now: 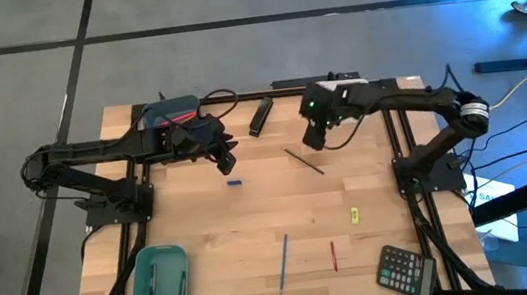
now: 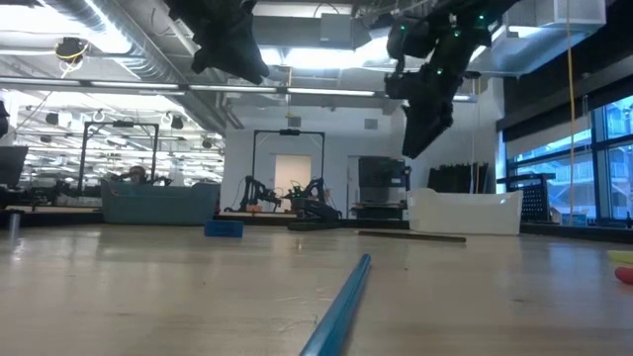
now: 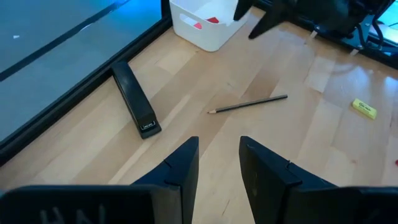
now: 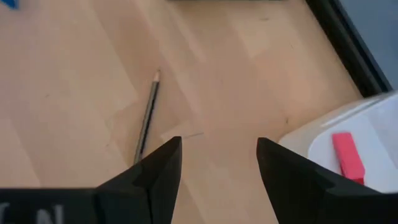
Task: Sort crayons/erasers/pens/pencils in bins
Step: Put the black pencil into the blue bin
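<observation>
My left gripper (image 1: 228, 158) hangs open over the far left of the table with nothing between its fingers (image 3: 180, 168). My right gripper (image 1: 315, 139) is open and empty too, raised beside the white bin (image 4: 367, 140), which holds a red eraser (image 4: 347, 155). A dark grey pencil (image 1: 303, 161) lies flat on the wood between the two grippers, also seen as a slim dark stick (image 4: 146, 118) just beyond my right fingers. A blue pencil (image 1: 284, 263) and a thin red pen (image 1: 333, 256) lie near the front edge. The teal bin (image 1: 159, 281) at the front left holds dark pens.
A black stapler-like block (image 1: 260, 117) lies at the far edge. A small blue piece (image 1: 236, 182) sits below my left gripper, a yellow eraser (image 1: 356, 216) right of centre, a calculator (image 1: 405, 269) at the front right. A blue-grey bin (image 1: 170, 110) stands far left.
</observation>
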`<state>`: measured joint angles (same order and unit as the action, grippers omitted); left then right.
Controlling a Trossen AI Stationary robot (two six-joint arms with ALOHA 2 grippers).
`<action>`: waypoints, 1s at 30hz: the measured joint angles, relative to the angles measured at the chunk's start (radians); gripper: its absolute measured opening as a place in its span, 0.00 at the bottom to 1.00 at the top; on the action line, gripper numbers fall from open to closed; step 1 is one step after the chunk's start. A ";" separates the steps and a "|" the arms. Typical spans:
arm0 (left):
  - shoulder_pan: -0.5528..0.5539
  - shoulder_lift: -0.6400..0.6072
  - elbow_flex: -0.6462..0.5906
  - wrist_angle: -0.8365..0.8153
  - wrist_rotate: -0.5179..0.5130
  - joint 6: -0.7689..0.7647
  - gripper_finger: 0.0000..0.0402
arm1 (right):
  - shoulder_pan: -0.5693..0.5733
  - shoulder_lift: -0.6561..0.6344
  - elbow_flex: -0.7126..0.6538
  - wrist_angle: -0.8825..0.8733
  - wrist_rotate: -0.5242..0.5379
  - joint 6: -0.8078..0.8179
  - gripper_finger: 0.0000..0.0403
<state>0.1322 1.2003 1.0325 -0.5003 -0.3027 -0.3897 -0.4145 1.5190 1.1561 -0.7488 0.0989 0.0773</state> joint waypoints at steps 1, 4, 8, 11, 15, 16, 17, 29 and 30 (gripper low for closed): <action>0.000 0.000 0.000 0.000 0.000 0.000 0.27 | 0.017 0.011 -0.007 0.010 0.016 0.024 0.52; 0.000 0.000 0.000 0.001 0.000 0.000 0.27 | 0.035 0.035 -0.073 0.079 -0.046 0.088 0.52; 0.000 0.000 0.000 0.001 0.000 0.000 0.27 | 0.058 0.044 -0.204 0.197 -0.097 0.151 0.52; 0.000 0.000 0.000 0.001 0.000 0.000 0.27 | 0.084 0.045 -0.285 0.264 -0.098 0.156 0.52; 0.000 0.000 0.000 0.004 0.000 0.031 0.27 | 0.142 0.045 -0.372 0.356 -0.143 0.157 0.52; 0.000 0.000 0.000 0.012 0.000 0.043 0.27 | 0.160 0.045 -0.386 0.379 -0.147 0.167 0.52; 0.000 0.000 0.000 0.022 0.000 0.056 0.27 | 0.177 0.044 -0.399 0.394 -0.138 0.182 0.52; 0.000 0.000 0.000 0.102 -0.029 0.061 0.27 | 0.221 0.041 -0.525 0.522 -0.045 0.281 0.36; 0.000 0.000 0.000 0.102 -0.029 0.059 0.27 | 0.221 0.040 -0.533 0.529 -0.043 0.282 0.33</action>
<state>0.1326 1.2005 1.0325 -0.3981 -0.3317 -0.3304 -0.1936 1.5592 0.6229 -0.2202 0.0557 0.3590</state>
